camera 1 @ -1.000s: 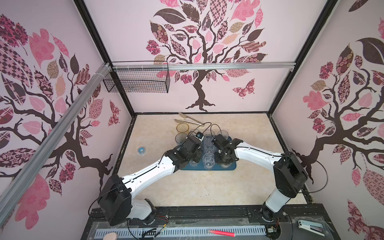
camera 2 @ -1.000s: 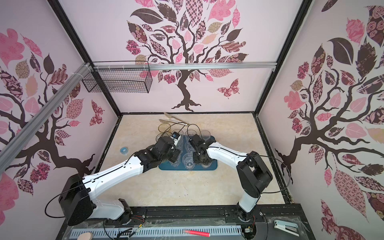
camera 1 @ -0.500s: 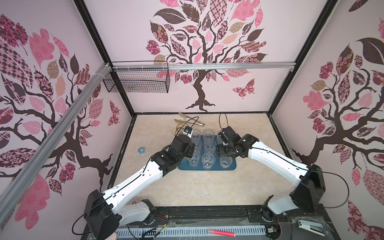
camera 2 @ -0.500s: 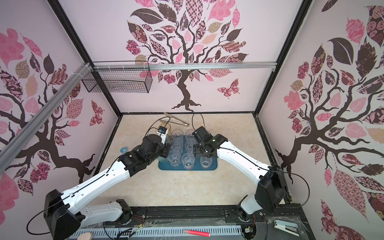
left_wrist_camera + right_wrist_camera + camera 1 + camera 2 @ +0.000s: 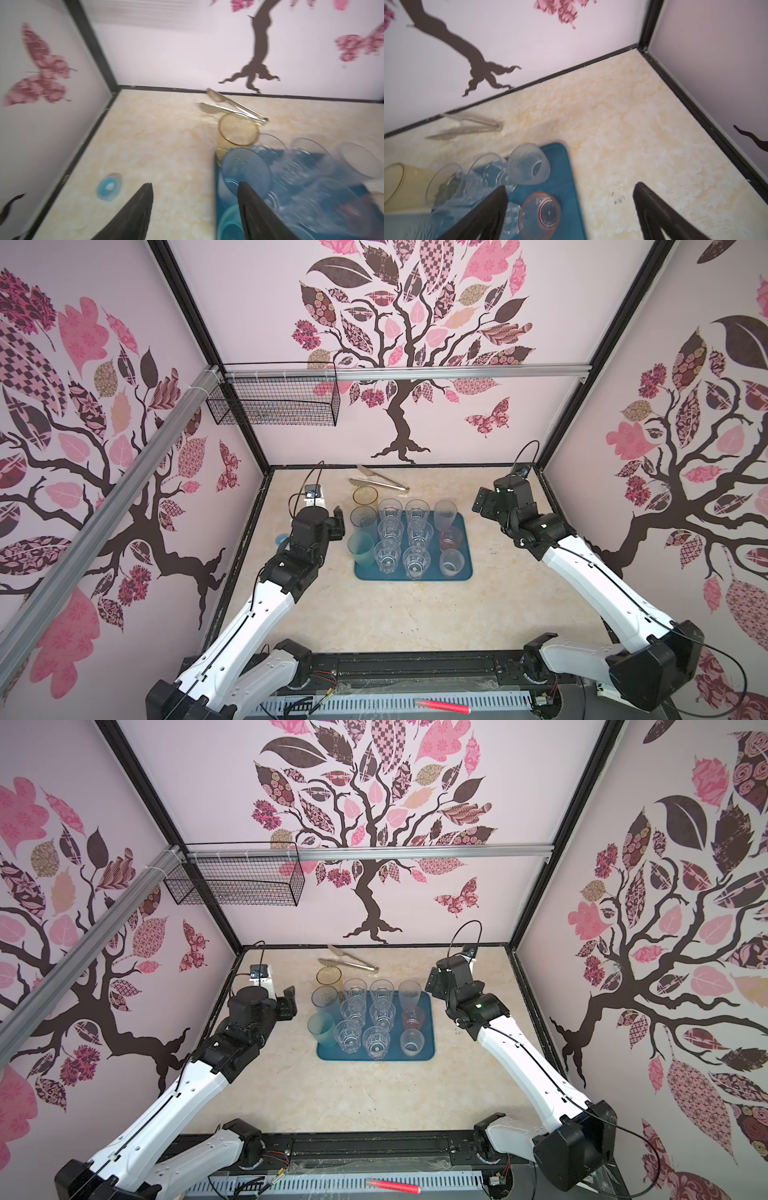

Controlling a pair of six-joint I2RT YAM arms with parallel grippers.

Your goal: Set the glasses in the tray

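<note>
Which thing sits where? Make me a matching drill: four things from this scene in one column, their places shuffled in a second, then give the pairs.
Things:
1. metal tongs
2. pink glass
3. small blue disc
4. wire basket

Places:
a. hung from the rail, off the table
b. in the tray, right-hand column in both top views
c. on the table, behind the tray
d. on the table, left of the tray

Pairs: 1-c, 2-b, 3-d, 4-a.
</note>
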